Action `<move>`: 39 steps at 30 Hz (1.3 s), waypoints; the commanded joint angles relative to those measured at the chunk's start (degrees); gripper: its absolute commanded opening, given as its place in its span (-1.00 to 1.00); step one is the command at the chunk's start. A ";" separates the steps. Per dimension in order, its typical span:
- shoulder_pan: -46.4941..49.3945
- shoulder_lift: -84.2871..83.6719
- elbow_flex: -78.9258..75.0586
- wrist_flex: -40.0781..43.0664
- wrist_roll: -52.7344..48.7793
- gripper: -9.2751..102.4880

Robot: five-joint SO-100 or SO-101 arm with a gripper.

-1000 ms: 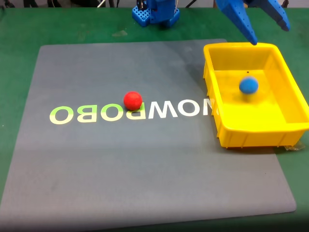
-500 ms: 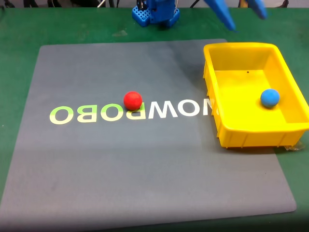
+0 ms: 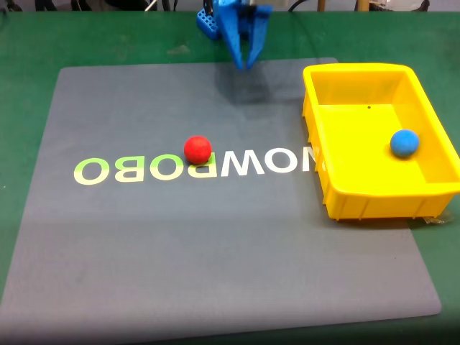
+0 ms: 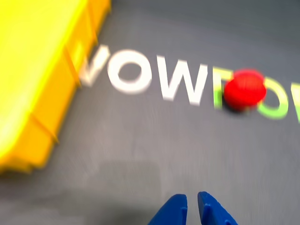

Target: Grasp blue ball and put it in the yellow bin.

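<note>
The blue ball [image 3: 405,142] lies inside the yellow bin [image 3: 359,69], near its right wall, with nothing holding it. The bin stands on the right side of the grey mat in the fixed view, and its outer wall [image 4: 42,79] blurs past at the left of the wrist view. My blue gripper [image 3: 244,63] hangs over the mat's far edge, well left of the bin, fingers pointing down and together. In the wrist view the gripper [image 4: 192,207] shows two fingertips nearly touching, nothing between them.
A red ball [image 3: 198,149] rests on the mat's white and green lettering [image 3: 194,167], left of centre, and appears blurred as the red ball [image 4: 244,89] in the wrist view. The arm's blue base [image 3: 215,21] stands at the back on the green table.
The arm swung left from above the bin to the mat's far middle and its fingers closed. The blue ball rolled to the bin's right side and settled.
</note>
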 commanded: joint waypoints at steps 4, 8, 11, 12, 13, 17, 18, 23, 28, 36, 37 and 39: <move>4.13 14.68 7.21 15.47 0.97 -0.84; 5.01 14.68 8.26 22.76 1.67 -0.84; 5.19 14.77 8.35 26.46 2.20 -0.84; 5.19 14.77 8.35 27.86 2.02 -0.83; 5.19 14.77 8.35 29.36 2.11 -0.83; 4.83 14.85 8.35 35.68 2.72 -0.83; 4.75 14.85 8.35 35.77 4.04 -0.83; 4.66 14.85 8.44 35.86 5.63 -0.83; 3.78 14.85 8.44 35.86 5.36 -0.83; 4.13 13.01 8.44 35.33 4.75 -0.83; 4.13 13.10 8.44 35.33 4.66 -0.83; 3.96 13.10 8.44 35.33 4.75 -0.83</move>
